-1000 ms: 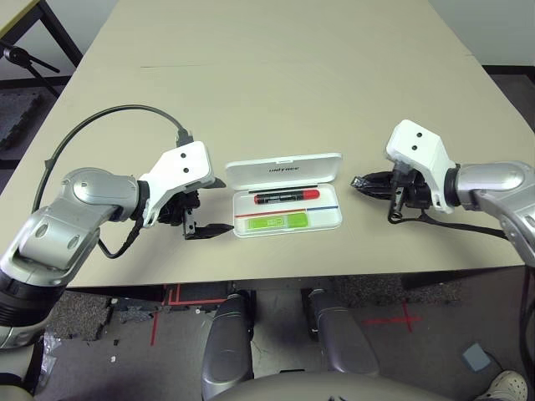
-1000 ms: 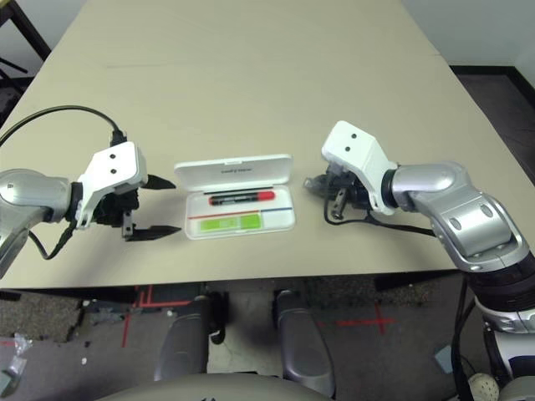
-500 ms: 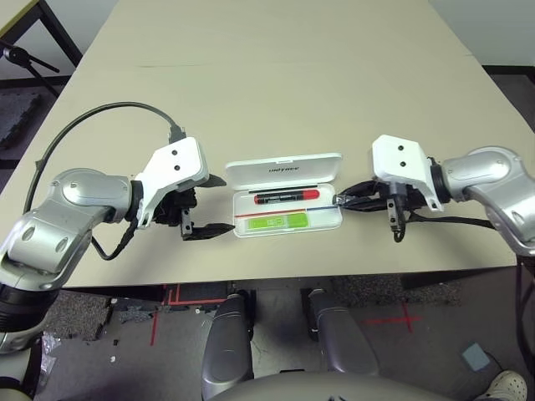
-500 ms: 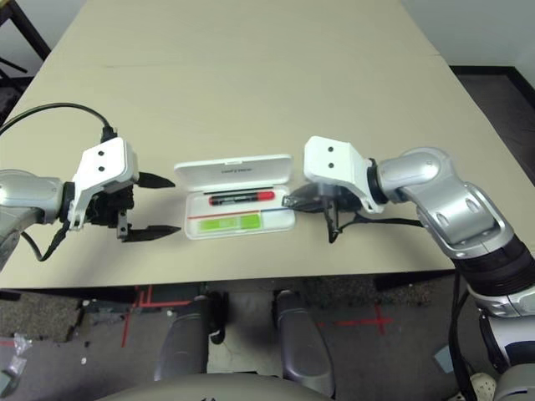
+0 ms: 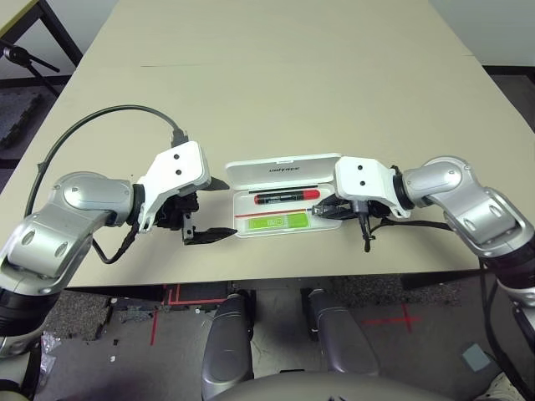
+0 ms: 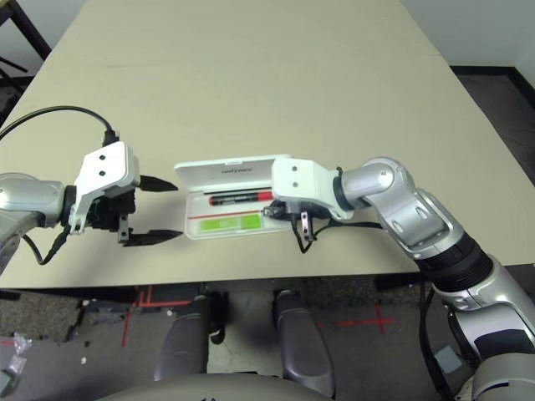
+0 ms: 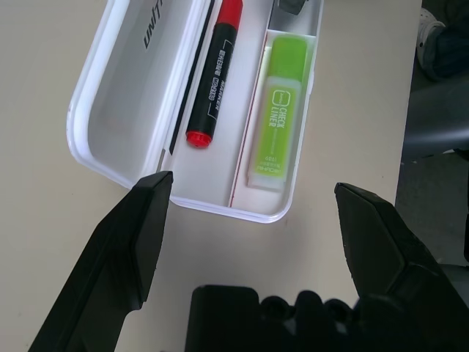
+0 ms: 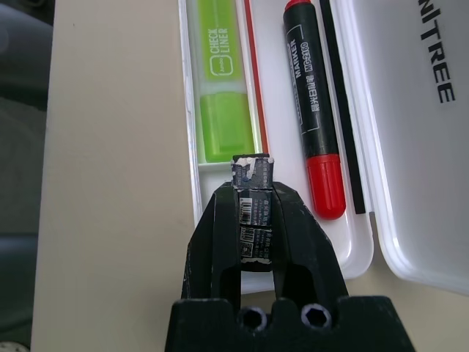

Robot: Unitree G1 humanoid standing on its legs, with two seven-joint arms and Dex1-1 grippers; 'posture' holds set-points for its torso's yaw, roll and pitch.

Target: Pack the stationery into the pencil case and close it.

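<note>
The white pencil case lies open near the table's front edge, its "UNITREE" lid tilted back. In its tray rest the black marker with red cap and the green-and-white highlighter. My right gripper reaches over the tray's right end, shut on a small dark grey piece that hangs just above the highlighter's end, beside the marker. My left gripper stands open just left of the case, and its fingers frame the tray's left end without touching.
A black cable loops from my left wrist across the table's left side. The table's front edge runs close below the case. Bare beige tabletop stretches behind the case.
My right arm has swung left from the table's right side to the case, carrying the dark piece over the tray's right end. The left gripper has barely moved.
</note>
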